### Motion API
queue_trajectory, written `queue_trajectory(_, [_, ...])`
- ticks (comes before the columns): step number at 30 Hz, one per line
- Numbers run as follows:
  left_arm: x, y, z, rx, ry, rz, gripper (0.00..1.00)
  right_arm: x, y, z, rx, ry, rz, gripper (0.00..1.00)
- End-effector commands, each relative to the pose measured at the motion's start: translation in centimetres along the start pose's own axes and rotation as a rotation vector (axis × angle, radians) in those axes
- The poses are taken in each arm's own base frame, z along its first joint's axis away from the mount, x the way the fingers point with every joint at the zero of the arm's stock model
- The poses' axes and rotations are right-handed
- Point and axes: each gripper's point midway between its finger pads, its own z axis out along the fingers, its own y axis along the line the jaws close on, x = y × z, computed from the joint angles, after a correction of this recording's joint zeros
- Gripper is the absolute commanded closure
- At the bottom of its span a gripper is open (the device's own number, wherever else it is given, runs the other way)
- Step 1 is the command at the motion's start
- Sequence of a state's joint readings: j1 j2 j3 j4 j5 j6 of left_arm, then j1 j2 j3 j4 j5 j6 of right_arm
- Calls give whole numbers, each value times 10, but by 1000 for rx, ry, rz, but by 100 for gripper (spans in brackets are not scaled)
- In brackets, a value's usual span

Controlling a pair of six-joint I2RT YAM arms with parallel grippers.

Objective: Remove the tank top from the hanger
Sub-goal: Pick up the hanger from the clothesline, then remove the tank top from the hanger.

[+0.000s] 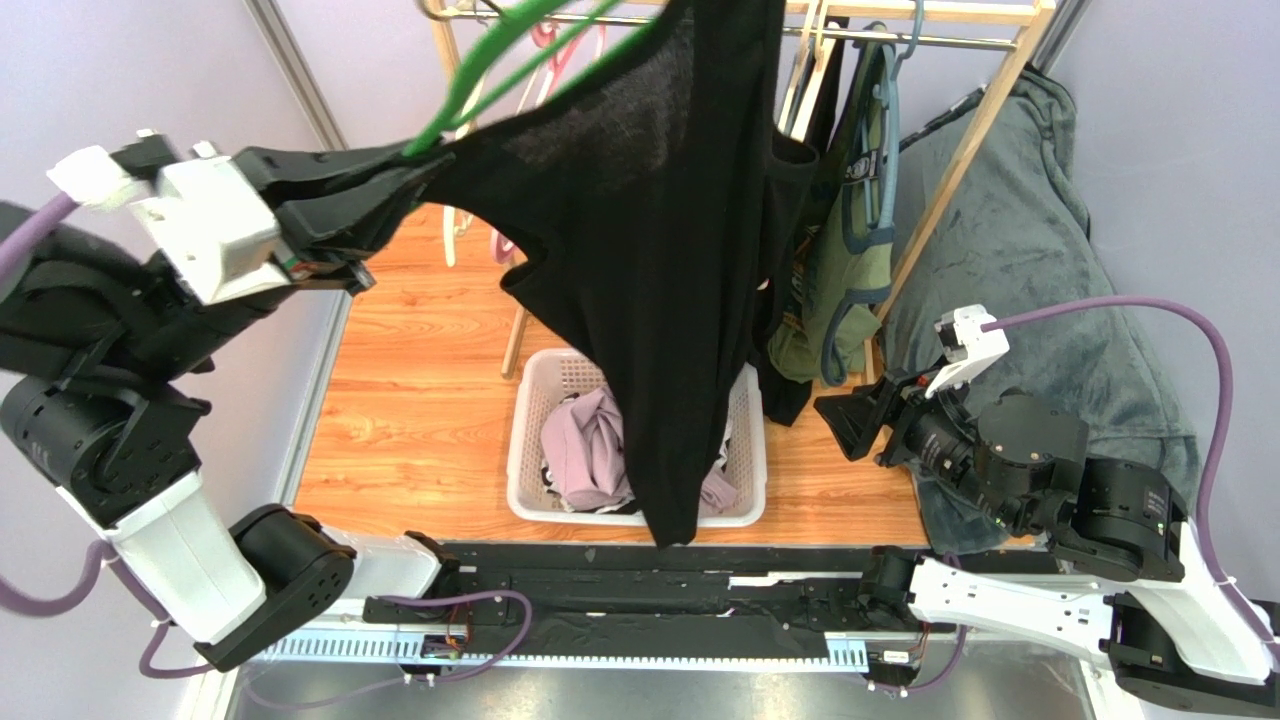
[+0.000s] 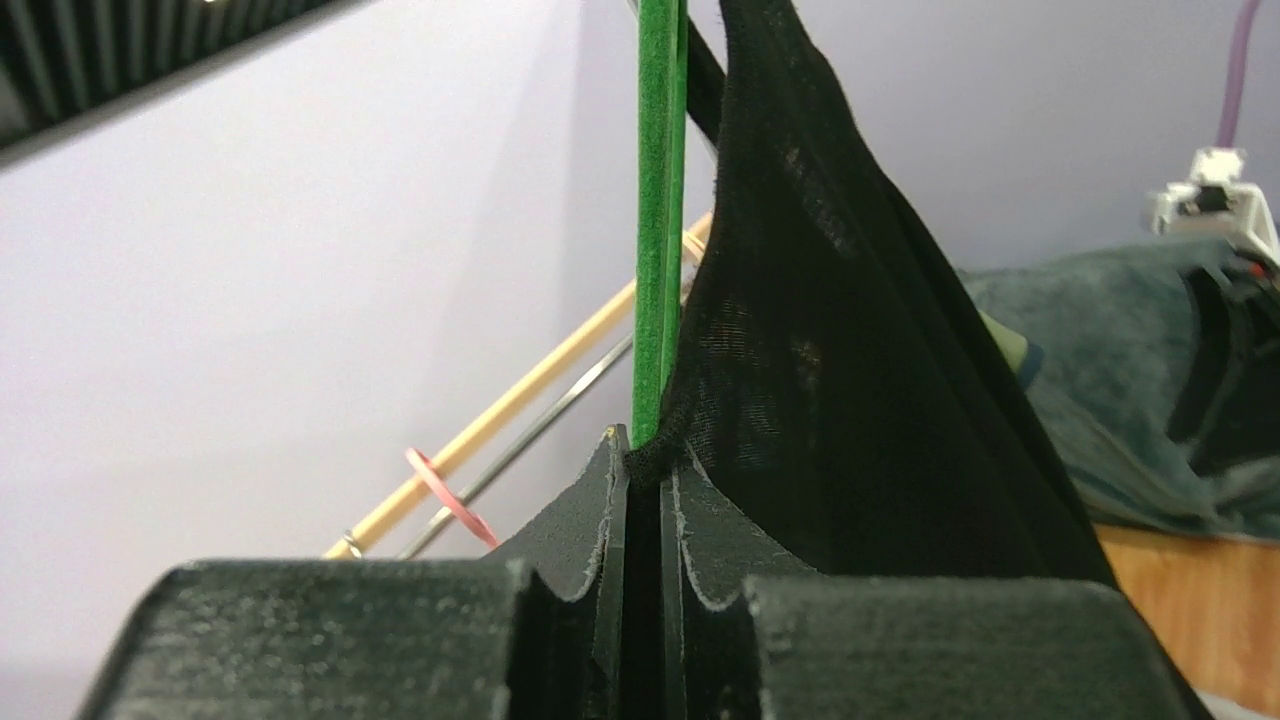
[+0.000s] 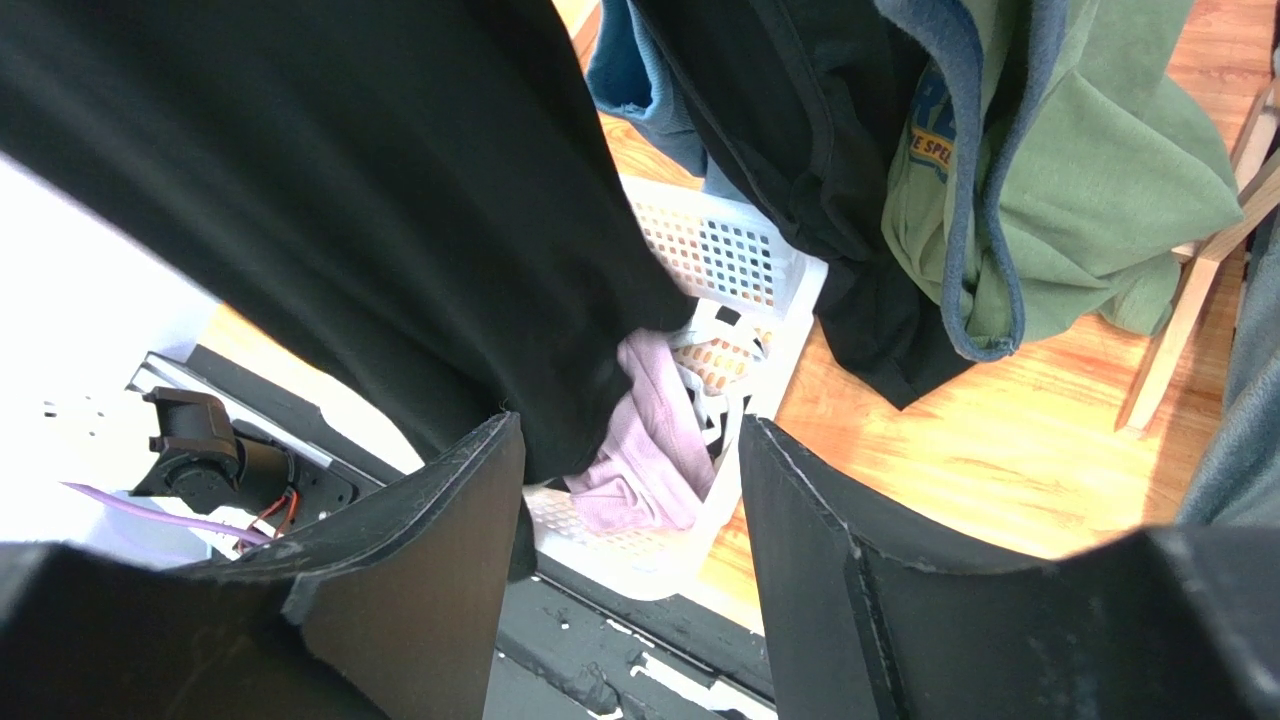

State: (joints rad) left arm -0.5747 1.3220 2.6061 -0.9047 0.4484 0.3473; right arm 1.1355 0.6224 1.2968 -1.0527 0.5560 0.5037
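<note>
1. Tank top: black, and it fills the middle of your top view. It hangs from the green hanger in your left claw down over the basket, with its lower end dangling in front of the basket's near rim. It's on the hanger, not off.
2. Grey blanket: a big rumpled heap on the right, behind your right arm.
3. Wooden worktop: the basket sits on it.
4. Wooden rack: at the back right, with a green top and some dark clothes hanging on it, just right of the tank top.
5. White basket: a perforated plastic basket directly under the tank top, with pinkish clothes piled inside.
6. Green hanger: tilted, with its low end running down to your left claw.
7. Left claw: pressed together, pinching the hanger's end. In the wrist view the tank top's fabric is bunched right at the tips.
8. Right claw: spread, nothing between the fingers. It is low on the right, apart from the tank top and pointing toward it.
</note>
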Motion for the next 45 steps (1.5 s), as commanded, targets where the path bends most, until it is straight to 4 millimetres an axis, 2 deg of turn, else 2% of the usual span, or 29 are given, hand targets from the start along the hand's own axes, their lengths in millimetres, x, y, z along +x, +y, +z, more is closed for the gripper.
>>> queue_trajectory(1, [-52, 33, -6, -148, -175, 105, 100, -6, 7, 6, -10, -25, 14, 41])
queue_trajectory(3, [-53, 40, -7, -189, -177, 119, 100, -5, 8, 7, -13, -23, 12, 41])
queue_trajectory(10, [-28, 46, 5, -198, -105, 200, 100, 0, 6, 8, -19, -25, 17, 41])
queue_trajectory(14, [-18, 23, 6, -82, -84, 183, 100, 0, 2, 5, -13, -35, 20, 41])
queue_trajectory(16, [-3, 8, 7, -10, -39, 154, 100, -1, 0, 3, -13, -41, 24, 41])
queue_trajectory(20, [14, -31, -6, 156, 9, 79, 100, 1, -1, 3, -9, -39, 21, 41])
queue_trajectory(25, [23, -54, -24, 226, 48, 1, 100, 0, 1, 4, -15, -37, 19, 41])
queue_trajectory(27, [37, -65, -29, 257, 89, -33, 100, -1, 3, 5, -17, -34, 17, 41])
queue_trajectory(29, [41, -75, -41, 278, 105, -55, 100, -5, 5, 4, -23, -41, 18, 41])
queue_trajectory(30, [57, -84, -40, 304, 143, -86, 100, -5, 7, 6, -26, -37, 14, 41])
queue_trajectory(32, [65, -92, -50, 312, 163, -113, 100, -11, 12, 5, -44, -47, 11, 41])
queue_trajectory(33, [85, -100, -48, 331, 212, -150, 100, -12, 15, 7, -49, -46, 8, 41])
queue_trajectory(35, [96, -106, -54, 326, 234, -168, 100, -19, 25, 8, -88, -66, 9, 37])
queue_trajectory(36, [112, -113, -57, 333, 268, -189, 100, -21, 29, 9, -106, -69, 9, 36])
queue_trajectory(39, [138, -120, -58, 321, 317, -219, 100, -32, 49, 9, -194, -107, 17, 33])
queue_trajectory(40, [142, -121, -59, 317, 326, -221, 100, -38, 61, 9, -250, -129, 30, 32])
queue_trajectory(43, [155, -125, -59, 325, 353, -230, 100, -43, 82, 13, -333, -151, 14, 31])
queue_trajectory(45, [163, -130, -60, 335, 371, -240, 100, -50, 89, 11, -364, -167, -17, 31])
